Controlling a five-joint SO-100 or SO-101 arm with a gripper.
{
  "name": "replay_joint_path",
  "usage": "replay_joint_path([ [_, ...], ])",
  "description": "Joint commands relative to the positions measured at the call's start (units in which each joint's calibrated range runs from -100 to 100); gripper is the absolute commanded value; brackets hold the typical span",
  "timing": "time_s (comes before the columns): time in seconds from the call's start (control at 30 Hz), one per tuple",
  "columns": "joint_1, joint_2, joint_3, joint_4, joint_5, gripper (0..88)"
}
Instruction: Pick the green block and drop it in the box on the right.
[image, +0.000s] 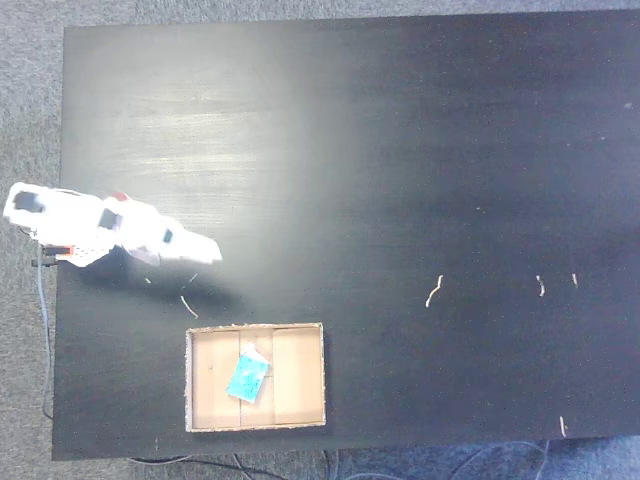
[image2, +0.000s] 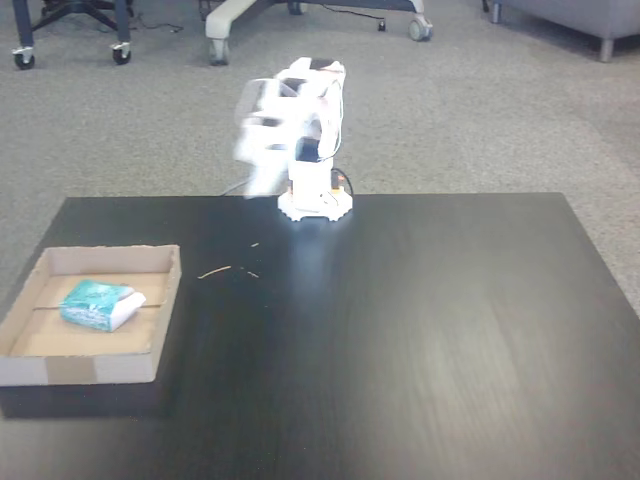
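The green block (image: 247, 377) lies tilted on the floor of the tan cardboard box (image: 300, 380), near its middle. In the lower fixed view the block (image2: 95, 304) rests inside the box (image2: 80, 368) at the table's left front, with a pale edge on its right side. My white arm stands at the table's edge, blurred by motion. Its gripper (image: 208, 254) points over the table, well apart from the box and above and left of it in the top-down fixed view. In the other fixed view the gripper (image2: 252, 172) is a pale smear, so its jaws are unreadable. Nothing shows between them.
Small pale scraps lie on the black table (image: 430, 150): three near the arm (image: 188, 306), others further right (image: 433, 291) (image: 540, 285). A cable (image: 45, 330) hangs off the table's left edge. Chair wheels (image2: 121, 52) stand on the carpet behind the arm.
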Motion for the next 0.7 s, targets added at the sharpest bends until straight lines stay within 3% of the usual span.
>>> replay_joint_path([
  [0.0, -15.02, -37.6, 31.17, 3.39, -3.42, 0.1],
  [0.13, -20.0, -47.34, 44.68, 10.41, 4.64, 0.1],
  [0.23, -21.45, -47.59, 44.68, 19.0, 3.47, 0.1],
  [0.67, -20.3, -47.59, 44.68, 19.49, 2.2, 0.2],
])
